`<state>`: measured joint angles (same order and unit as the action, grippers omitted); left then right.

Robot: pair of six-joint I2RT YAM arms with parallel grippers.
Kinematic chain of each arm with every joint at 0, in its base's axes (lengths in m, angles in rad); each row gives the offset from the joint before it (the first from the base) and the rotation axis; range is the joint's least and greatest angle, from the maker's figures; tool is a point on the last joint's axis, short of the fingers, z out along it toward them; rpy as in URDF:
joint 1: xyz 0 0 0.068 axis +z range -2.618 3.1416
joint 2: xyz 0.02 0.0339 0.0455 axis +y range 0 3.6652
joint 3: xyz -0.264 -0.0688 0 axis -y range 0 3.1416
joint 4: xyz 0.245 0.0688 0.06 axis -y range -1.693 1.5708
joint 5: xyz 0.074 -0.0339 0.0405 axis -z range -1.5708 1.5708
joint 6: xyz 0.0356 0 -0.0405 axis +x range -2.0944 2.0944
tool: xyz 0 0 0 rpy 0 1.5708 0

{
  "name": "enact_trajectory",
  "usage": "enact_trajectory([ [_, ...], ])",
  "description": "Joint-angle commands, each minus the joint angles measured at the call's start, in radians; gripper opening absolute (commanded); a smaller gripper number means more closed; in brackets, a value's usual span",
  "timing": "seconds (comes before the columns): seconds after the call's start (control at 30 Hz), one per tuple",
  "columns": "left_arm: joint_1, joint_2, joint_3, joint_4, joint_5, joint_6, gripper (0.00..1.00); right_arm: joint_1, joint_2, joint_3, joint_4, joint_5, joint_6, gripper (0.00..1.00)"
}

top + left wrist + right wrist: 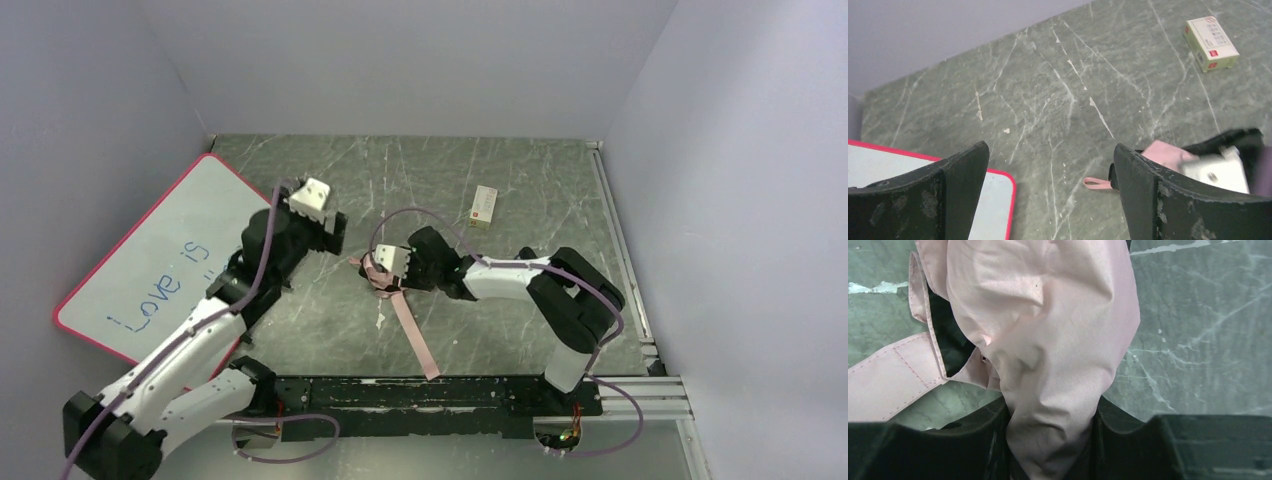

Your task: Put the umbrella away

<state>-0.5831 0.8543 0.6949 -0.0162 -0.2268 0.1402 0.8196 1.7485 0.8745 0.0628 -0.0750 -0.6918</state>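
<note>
The umbrella [380,283] is folded, pale pink outside and black inside, and lies mid-table; most of it is hidden under my right wrist. Its pink strap [413,335] trails toward the near edge. In the right wrist view the pink fabric [1048,330] fills the middle of the frame and the strap [883,382] runs off left. My right gripper [1050,440] is shut on the bunched fabric. My left gripper [330,232] is open and empty, held above the table left of the umbrella. In the left wrist view the gripper [1048,200] faces bare table, with a bit of pink umbrella [1165,152] at its right finger.
A pink-framed whiteboard [160,255] with blue writing leans at the left wall; its corner shows in the left wrist view [993,200]. A small white box [483,206] lies at the back centre, also in the left wrist view [1211,42]. Walls enclose three sides. A metal rail [625,270] runs along the right.
</note>
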Motion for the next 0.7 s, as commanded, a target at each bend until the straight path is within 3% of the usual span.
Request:
enact_trajectory([
  [0.0, 0.177, 0.121, 0.096, 0.009, 0.287, -0.134, 0.97, 0.073, 0.083, -0.126, -0.022, 0.206, 0.011, 0.11],
  [0.1, 0.238, 0.226, 0.151, 0.006, 0.409, -0.119, 0.97, 0.121, 0.082, -0.166, 0.019, 0.271, 0.011, 0.11],
  [0.43, 0.244, 0.459, 0.222, -0.083, 0.802, 0.171, 0.97, 0.245, 0.093, -0.258, 0.090, 0.434, -0.011, 0.11],
  [0.57, 0.231, 0.559, 0.285, -0.207, 0.933, 0.311, 0.97, 0.284, 0.091, -0.286, 0.110, 0.468, -0.014, 0.11],
  [0.67, 0.201, 0.659, 0.362, -0.386, 1.020, 0.452, 0.97, 0.312, 0.097, -0.301, 0.129, 0.485, -0.018, 0.11],
])
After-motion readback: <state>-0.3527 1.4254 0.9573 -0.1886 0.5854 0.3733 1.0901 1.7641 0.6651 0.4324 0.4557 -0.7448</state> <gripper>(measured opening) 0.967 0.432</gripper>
